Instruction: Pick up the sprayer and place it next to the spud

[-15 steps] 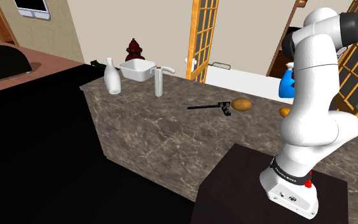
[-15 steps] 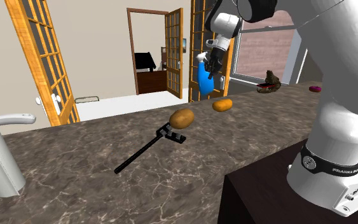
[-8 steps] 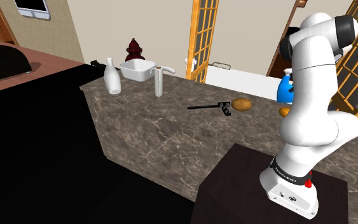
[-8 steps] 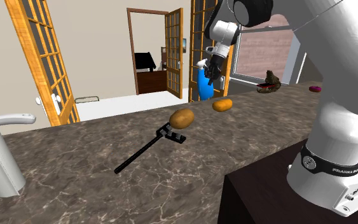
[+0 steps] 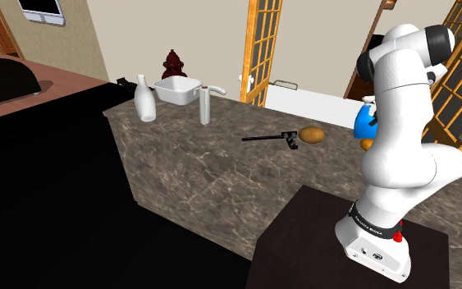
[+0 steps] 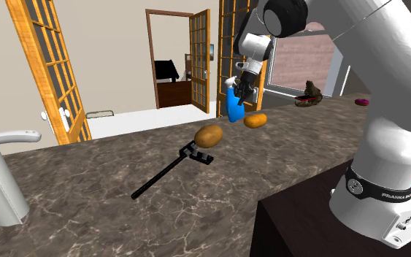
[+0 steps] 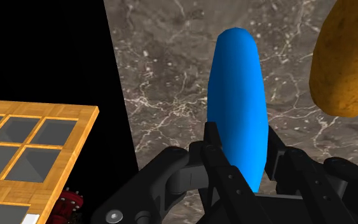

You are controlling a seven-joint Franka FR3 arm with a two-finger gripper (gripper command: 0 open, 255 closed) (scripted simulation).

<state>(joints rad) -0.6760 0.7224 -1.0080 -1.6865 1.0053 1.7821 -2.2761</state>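
Gripper [image 6: 243, 86]: closed on the sprayer, one black finger on each side of its upper part, pointing down at the counter.
Sprayer [image 7: 238, 114]: blue, smooth and rounded, hanging upright below the fingers with the body running straight out past the fingertips; carried low over the marble counter [image 6: 269, 175], though contact between base and stone cannot be told.
Spud [image 6: 209, 135]: brown and oval, lying on the counter well off to one side of the hand, just beside the head of a black utensil [image 6: 168, 169].
Orange lump [image 7: 346, 63]: far nearer the hand, just beside the bottle's lower end; possibly a second tuber, hard to name for sure.
Weight: probably light to moderate for this gripper, with any liquid low in the body and pulling downward from the grip.
Stiffness: likely a rigid shell, little give under the pads.
Surface: glossy and curved, so probably slippery; liable to swing or twist about the line between the two fingers.
Where to hold: high up, at the narrow part under the spray head, as now, leaving the base free to be set down flat.
Care: slow sideways travel toward the spud, clear of the orange lump, bottle upright before letting go.
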